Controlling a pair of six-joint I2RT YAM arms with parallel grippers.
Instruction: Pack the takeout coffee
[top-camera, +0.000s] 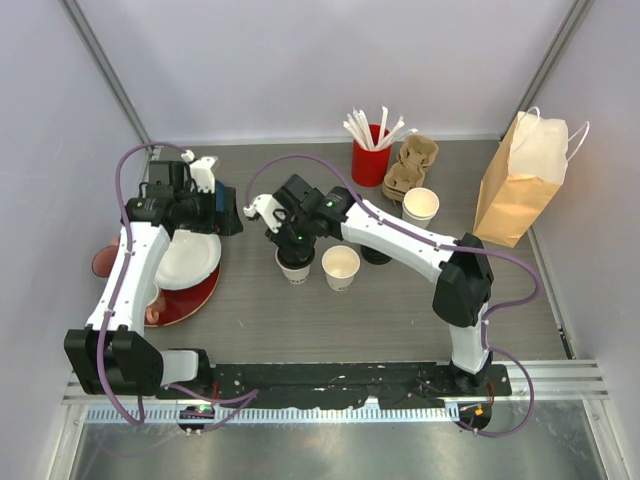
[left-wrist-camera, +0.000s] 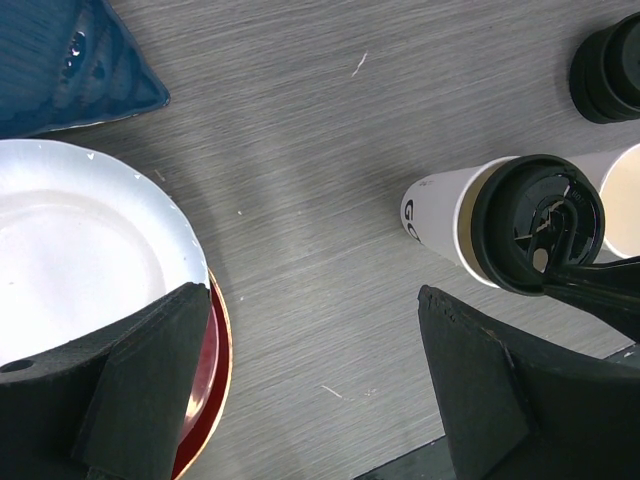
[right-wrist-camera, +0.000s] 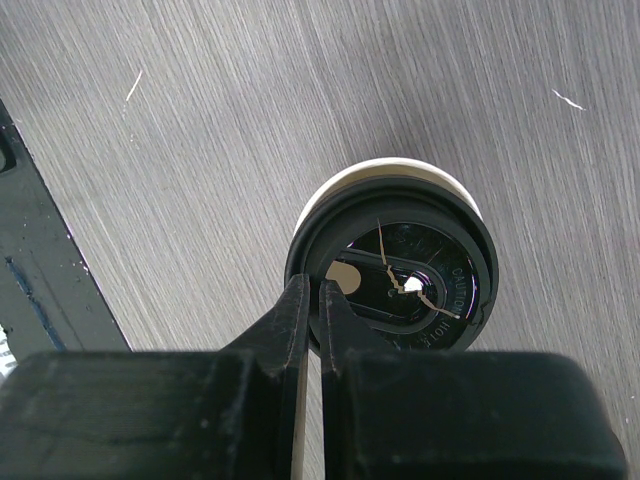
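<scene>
Two fingers of the right gripper (right-wrist-camera: 312, 288), nearly together, pinch the near rim of the black lid (right-wrist-camera: 430, 235) on a white paper cup (left-wrist-camera: 440, 220) directly beneath. Just beside stands a lidless cup (top-camera: 340, 267), and beyond it some loose black lids (left-wrist-camera: 608, 68). The left gripper (left-wrist-camera: 315, 310) hangs wide open and empty, a white plate (left-wrist-camera: 70, 250) under one finger.

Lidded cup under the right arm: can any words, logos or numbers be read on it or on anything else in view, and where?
"CAUTION": embossed on the black lid of the lidded cup; the embossed word beside it is too faint to read.
"G": black print on that cup's white side, in the left wrist view; the letters after it curve out of sight.
Paper bag and red holder: nothing readable in the top view.
</scene>
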